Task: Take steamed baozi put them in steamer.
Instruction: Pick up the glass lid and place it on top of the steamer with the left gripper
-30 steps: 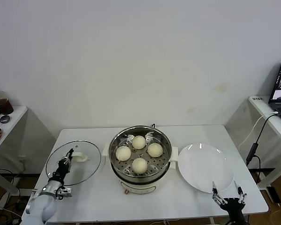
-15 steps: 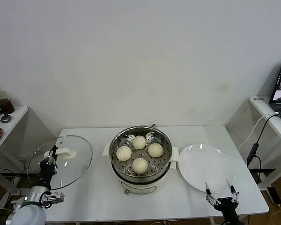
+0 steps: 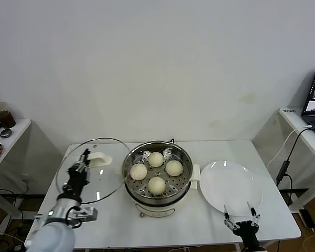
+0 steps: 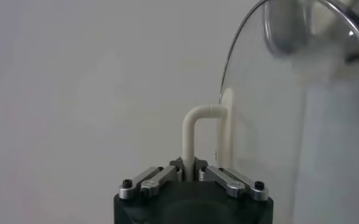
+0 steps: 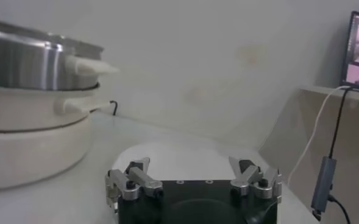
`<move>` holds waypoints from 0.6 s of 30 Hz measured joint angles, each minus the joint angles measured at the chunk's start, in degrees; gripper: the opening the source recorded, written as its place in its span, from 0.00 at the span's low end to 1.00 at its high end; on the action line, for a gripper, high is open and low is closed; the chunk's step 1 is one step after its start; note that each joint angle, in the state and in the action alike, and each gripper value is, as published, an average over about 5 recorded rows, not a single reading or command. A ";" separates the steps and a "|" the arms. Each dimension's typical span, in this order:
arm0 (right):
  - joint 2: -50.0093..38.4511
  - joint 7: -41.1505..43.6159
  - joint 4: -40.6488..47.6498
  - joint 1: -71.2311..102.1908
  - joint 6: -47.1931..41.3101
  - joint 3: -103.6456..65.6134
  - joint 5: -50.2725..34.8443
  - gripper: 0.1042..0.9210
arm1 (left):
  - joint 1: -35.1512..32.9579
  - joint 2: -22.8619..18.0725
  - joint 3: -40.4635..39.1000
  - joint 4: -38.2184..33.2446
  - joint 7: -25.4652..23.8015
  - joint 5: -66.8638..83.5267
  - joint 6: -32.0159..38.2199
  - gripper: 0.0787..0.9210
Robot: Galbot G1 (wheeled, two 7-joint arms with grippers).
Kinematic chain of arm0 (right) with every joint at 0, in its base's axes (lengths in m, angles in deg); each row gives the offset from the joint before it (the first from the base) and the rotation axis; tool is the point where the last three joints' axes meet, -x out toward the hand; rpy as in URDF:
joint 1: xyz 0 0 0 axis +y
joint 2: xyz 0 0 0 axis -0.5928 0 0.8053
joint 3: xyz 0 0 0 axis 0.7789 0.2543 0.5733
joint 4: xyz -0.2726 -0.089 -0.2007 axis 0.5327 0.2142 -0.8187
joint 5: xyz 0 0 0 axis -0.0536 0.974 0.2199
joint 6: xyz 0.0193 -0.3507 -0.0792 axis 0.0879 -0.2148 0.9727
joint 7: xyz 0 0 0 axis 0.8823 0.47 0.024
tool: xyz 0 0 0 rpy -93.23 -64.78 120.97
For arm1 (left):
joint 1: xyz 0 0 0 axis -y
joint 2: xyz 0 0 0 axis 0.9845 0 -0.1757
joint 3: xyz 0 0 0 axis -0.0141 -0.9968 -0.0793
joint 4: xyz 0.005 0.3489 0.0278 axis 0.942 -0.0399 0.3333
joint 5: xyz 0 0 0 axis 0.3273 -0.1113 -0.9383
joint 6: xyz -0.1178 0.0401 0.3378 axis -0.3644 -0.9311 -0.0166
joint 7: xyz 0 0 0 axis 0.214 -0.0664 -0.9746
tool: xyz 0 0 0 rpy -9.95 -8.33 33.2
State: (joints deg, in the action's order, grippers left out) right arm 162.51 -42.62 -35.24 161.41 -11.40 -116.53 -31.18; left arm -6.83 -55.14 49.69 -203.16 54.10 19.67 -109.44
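We see four baozi (image 3: 156, 159) in one steamer (image 3: 157, 197). Our left jaws (image 3: 84, 158) pinch one lid (image 3: 102, 185) beside it. Our right jaws (image 3: 240, 217), partly cut off, gape beside one plate (image 3: 220, 191).

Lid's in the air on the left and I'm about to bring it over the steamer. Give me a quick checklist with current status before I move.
1. Left pincer shut on the lid handle: ok.
2. Glass lid lifted, tilted, beside the steamer on its left: ok.
3. All four baozi sit on the perforated tray inside the steamer: ok.
4. Plate bare, nothing left on it: ok.
5. Right pincer open, at the table's near edge, apart from the steamer: ok.
6. Firmness of the grip on the handle: cannot tell.
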 measured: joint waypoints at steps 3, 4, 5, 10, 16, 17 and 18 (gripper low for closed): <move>0.69 -1.03 0.77 -0.72 0.35 0.73 1.62 0.88 | 3.56 -1.01 -4.58 -0.02 -1.82 -1.59 -2.45 0.11; 0.92 -1.36 1.05 -0.95 0.45 0.96 2.17 0.88 | 4.71 -1.49 -6.02 0.12 -2.51 -2.28 -3.15 0.11; 1.15 -1.69 1.34 -1.17 0.54 1.19 2.74 0.88 | 5.81 -2.04 -7.40 0.31 -3.23 -3.06 -3.78 0.11; 1.96 -3.08 2.49 -1.92 0.95 2.33 5.26 0.88 | 10.37 -5.49 -13.37 1.79 -6.95 -8.17 -5.96 0.11; 2.46 -3.71 2.64 -2.13 1.08 2.88 7.05 0.88 | 14.35 -10.32 -18.99 4.16 -10.71 -15.00 -7.10 0.11; 2.52 -3.79 2.65 -2.13 1.10 2.95 7.24 0.88 | 14.95 -11.13 -19.79 4.60 -11.15 -16.06 -7.18 0.11; 2.57 -3.90 2.67 -2.13 1.15 3.02 7.39 0.88 | 15.52 -11.93 -20.54 5.04 -11.57 -17.09 -7.27 0.11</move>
State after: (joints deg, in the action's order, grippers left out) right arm 165.08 -46.52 -32.57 159.28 -10.25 -113.51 -23.79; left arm 8.68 -67.07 29.15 -198.12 42.53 2.58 -116.71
